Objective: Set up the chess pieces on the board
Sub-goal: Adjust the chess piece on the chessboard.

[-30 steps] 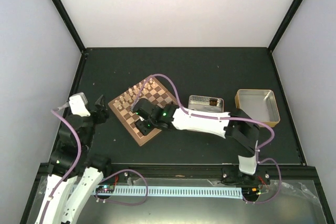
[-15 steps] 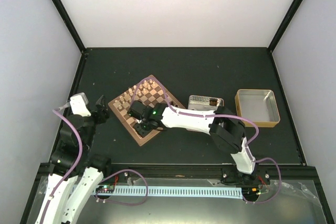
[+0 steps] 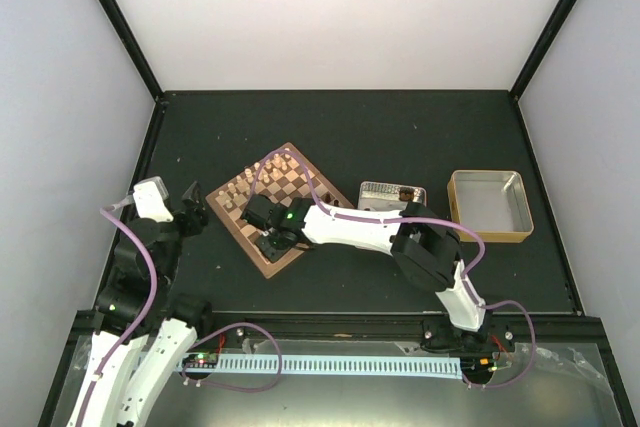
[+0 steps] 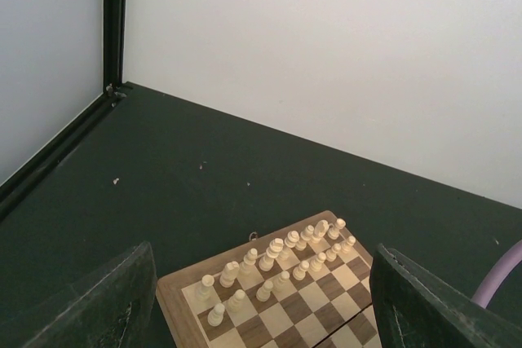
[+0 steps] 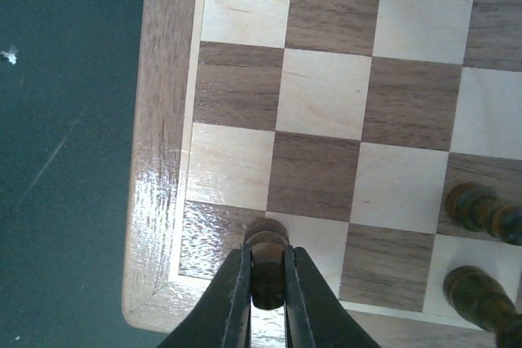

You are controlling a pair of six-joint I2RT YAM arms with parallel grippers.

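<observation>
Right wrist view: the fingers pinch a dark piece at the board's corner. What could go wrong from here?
1. The right gripper is shut on the piece at the corner of the board, beside its rim. If released off centre, the piece might land on the rim or topple.
2. Two other dark pieces stand close on the right. A sideways sweep could knock them over.
</observation>
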